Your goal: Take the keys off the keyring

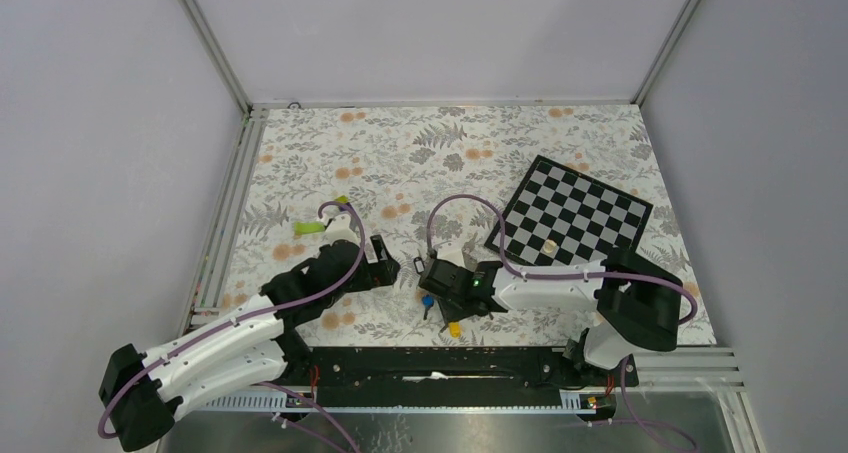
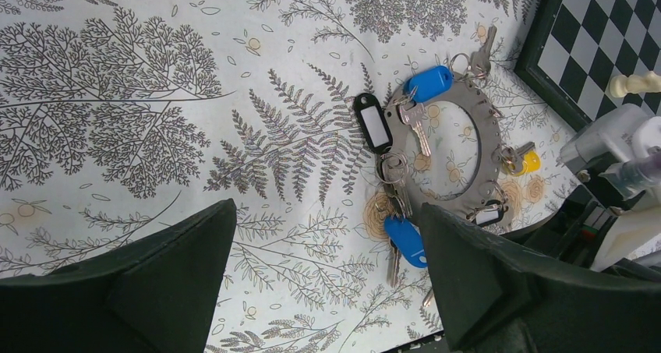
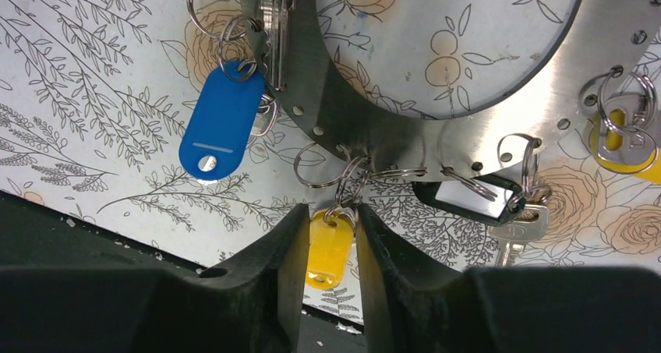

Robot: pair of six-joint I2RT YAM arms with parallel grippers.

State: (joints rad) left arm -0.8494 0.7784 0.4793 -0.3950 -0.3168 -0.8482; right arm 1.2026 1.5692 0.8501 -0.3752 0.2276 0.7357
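**A:** Where did the large flat grey metal keyring [image 3: 483, 131] lie from the jaws?

**B:** Flat on the floral tablecloth [image 2: 117, 96], just beyond the right gripper [image 3: 331, 213]. A yellow plastic tag [image 3: 329, 252] hung off its near rim by small wire split rings. The tag's long axis ran straight back between the black fingers, in line with them.

**A:** And the jaws?

**B:** Narrow, still closing on that tag, with a pad at each long edge and a small gap showing. The left gripper [image 2: 326, 209] hung above, jaws wide apart and holding nothing, with the keyring off beside one finger.

**A:** So the right arm was nearer.

**B:** Clearly. I judged the pull would have to run away from the keyring, along the tag's length. The brushed steel looked slick. The other keys [image 2: 417, 127], silver blades with glossy blue and black tags, sat fanned round the rim.
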